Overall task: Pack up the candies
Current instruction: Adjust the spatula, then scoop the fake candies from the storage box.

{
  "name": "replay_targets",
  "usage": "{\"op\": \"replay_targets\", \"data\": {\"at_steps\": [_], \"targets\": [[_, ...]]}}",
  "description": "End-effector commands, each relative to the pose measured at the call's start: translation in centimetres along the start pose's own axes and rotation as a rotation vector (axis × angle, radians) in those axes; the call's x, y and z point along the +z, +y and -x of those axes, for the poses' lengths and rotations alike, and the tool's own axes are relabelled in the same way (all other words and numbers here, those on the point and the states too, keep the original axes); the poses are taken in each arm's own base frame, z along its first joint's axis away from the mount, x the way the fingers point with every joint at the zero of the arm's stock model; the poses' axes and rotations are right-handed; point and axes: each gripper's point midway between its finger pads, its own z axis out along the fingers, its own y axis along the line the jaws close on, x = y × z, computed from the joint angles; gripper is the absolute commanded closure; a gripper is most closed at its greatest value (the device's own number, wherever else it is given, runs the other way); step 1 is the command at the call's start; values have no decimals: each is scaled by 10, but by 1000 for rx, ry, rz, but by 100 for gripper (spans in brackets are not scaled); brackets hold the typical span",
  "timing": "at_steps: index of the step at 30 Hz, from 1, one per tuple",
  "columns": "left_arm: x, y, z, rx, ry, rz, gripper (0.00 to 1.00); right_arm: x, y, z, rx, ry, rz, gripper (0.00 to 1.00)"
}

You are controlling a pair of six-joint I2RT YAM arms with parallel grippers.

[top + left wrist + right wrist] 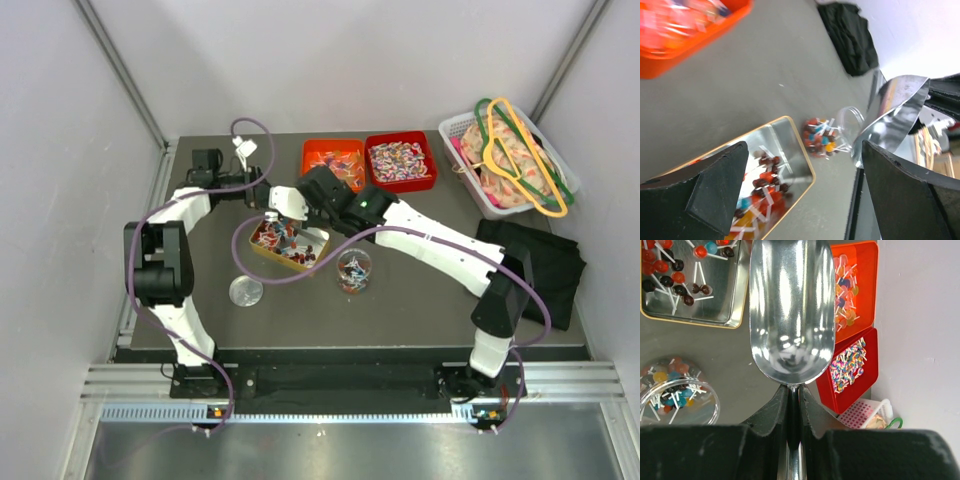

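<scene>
The candies [285,240] are small round sweets in red, blue, dark and yellow on white sticks. Many lie in a gold-rimmed metal tin [318,237], which also shows in the left wrist view [790,135] and the right wrist view [735,300]. More fill a clear jar [353,270] [675,395] [822,137]. My right gripper [793,387] [292,203] is shut on the handle of a metal scoop [790,310], whose bowl is empty and hovers by the tin's far end. My left gripper [805,165] [260,192] is open and empty, above the tin's far left corner.
A clear lid [245,291] lies left of the jar. An orange bin [333,162] and a red bin [400,160] of sweets stand at the back. A white basket with hangers [510,160] sits at the back right. A black cloth [530,265] lies on the right.
</scene>
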Motion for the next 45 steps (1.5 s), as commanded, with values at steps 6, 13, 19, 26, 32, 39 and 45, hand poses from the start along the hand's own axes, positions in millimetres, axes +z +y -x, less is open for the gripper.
{"op": "replay_targets", "data": {"at_steps": [6,13,19,26,32,39,45], "targets": [[-39,35,21,52,-55,109,1,-11,12,4,-63,17,32,100],[-36,49,-17,3,-14,110,1,23,40,-7,-227,150,116,100],[-41,54,-30,-20,-19,107,1,44,50,-14,-356,252,152,100],[-46,58,-38,-33,-18,97,1,56,56,-18,-446,322,181,100],[-45,58,-47,-37,-14,83,1,74,58,-17,-494,380,175,100],[-45,57,-54,-36,-7,74,1,93,69,-10,-550,401,163,100],[-46,59,-59,-37,1,66,1,104,76,-2,-552,401,155,100]]}}
